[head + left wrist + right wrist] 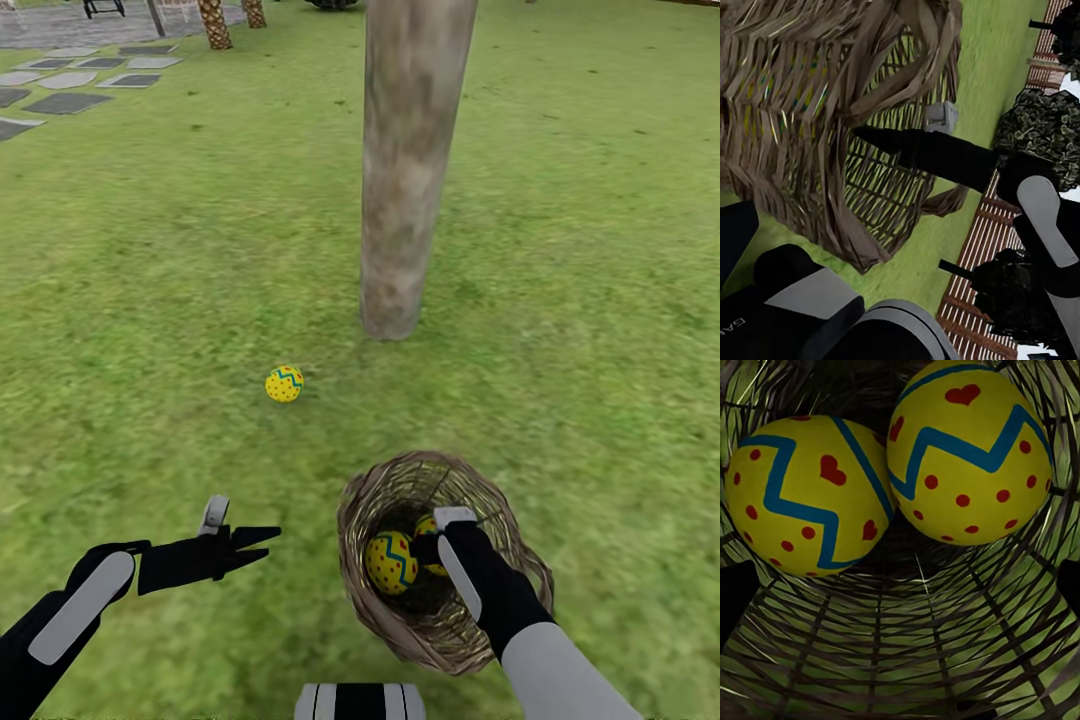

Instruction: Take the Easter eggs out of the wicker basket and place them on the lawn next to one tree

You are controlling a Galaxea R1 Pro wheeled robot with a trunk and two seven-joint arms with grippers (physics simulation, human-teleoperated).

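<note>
One yellow Easter egg (284,383) with a blue zigzag lies on the lawn (150,280), a short way from the foot of the grey-beige tree (405,170). The wicker basket (440,600) (832,127) stands on the grass nearer to me and holds two more eggs (391,562) (428,527). My right gripper (428,548) reaches down into the basket. In the right wrist view both eggs (810,495) (971,454) lie just ahead of it, and its dark fingers (735,592) stand wide apart, open, around neither egg. My left gripper (255,545) hovers open and empty beside the basket.
Grey stepping stones (70,80) and paving lie far off at the back left, with scaly palm trunks (214,22) beyond them. A brown slat fence (975,240) and dark shrubs (1039,127) show in the left wrist view. Open grass surrounds the tree.
</note>
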